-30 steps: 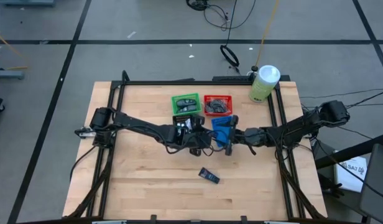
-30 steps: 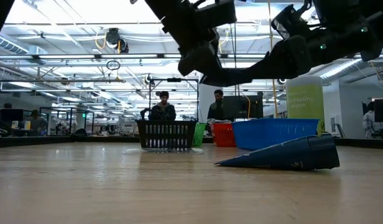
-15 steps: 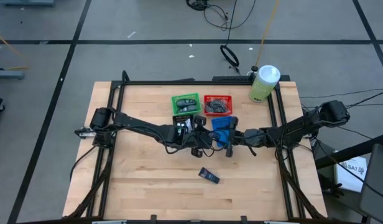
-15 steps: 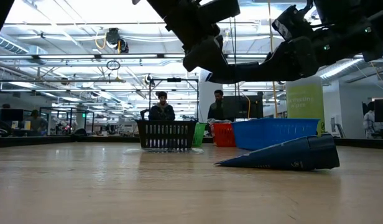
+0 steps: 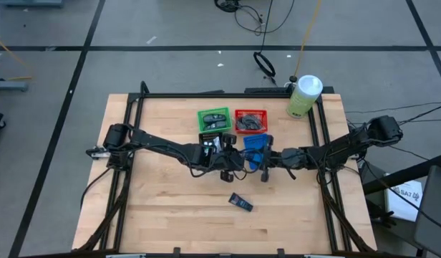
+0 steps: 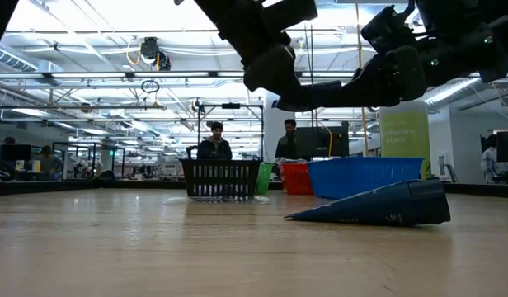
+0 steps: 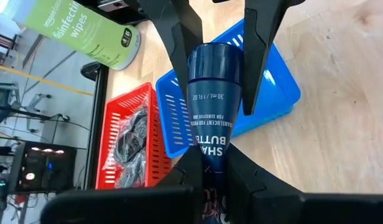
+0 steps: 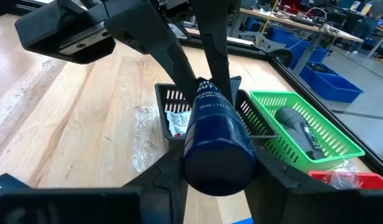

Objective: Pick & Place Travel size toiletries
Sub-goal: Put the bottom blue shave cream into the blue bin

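Above the table's middle, the left gripper (image 7: 207, 168) and right gripper (image 8: 207, 168) both clamp 1 navy tube (image 7: 214, 93). A 2nd navy tube (image 5: 240, 203) lies on the table (image 5: 156, 208), in front of the blue bin (image 7: 285, 93).

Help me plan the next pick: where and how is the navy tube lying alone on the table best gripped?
Grip the tube on its thick round body just behind the cap, coming straight down from above with the jaws set across its width. It lies on its side and tapers to a thin flat tail, which likely offers less to hold. From above, it lies diagonally, so turn the wrist to match.
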Available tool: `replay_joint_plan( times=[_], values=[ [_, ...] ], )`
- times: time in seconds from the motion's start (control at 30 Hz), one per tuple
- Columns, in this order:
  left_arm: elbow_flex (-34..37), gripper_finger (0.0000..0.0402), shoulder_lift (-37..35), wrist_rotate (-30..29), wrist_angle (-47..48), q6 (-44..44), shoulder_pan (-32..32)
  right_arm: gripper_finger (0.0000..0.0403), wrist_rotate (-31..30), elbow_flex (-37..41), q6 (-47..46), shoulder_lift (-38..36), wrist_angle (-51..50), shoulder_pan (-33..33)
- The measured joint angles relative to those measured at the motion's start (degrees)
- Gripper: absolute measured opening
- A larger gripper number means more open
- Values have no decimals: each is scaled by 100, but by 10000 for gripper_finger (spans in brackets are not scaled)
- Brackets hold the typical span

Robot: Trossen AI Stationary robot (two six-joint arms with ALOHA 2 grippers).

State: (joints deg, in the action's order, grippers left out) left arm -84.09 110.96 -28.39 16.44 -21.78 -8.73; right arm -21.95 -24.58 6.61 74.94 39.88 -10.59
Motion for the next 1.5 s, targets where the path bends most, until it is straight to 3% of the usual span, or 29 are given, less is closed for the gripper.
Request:
replay_joint_plan(
  times=[0.17,0.3,0.43,0.63,0.87,1.03,1.27,1.5],
  values=[
    [0,38,-3,219,21,304,2,112,99,7,12,0,2,0],
    [0,73,-3,301,-22,941,21,112,124,7,33,0,25,0],
    [0,134,-3,379,-102,1567,46,111,107,0,25,0,78,18],
    [7,250,-135,732,-354,1745,34,111,-131,-16,-7,-69,32,9],
    [7,338,-1157,1238,244,1968,-107,111,-465,-17,-448,-826,-889,14],
    [329,352,-2058,1305,387,1886,-345,111,-1019,-11,-1129,-1692,-2373,-84],
    [2311,333,-3249,1133,-1129,2285,-470,111,-1260,-11,-2493,-2559,-4141,-341],
    [3871,315,-4297,411,-2469,3007,-461,111,-1251,-11,-3310,-2614,-5266,-522]
  ],
)
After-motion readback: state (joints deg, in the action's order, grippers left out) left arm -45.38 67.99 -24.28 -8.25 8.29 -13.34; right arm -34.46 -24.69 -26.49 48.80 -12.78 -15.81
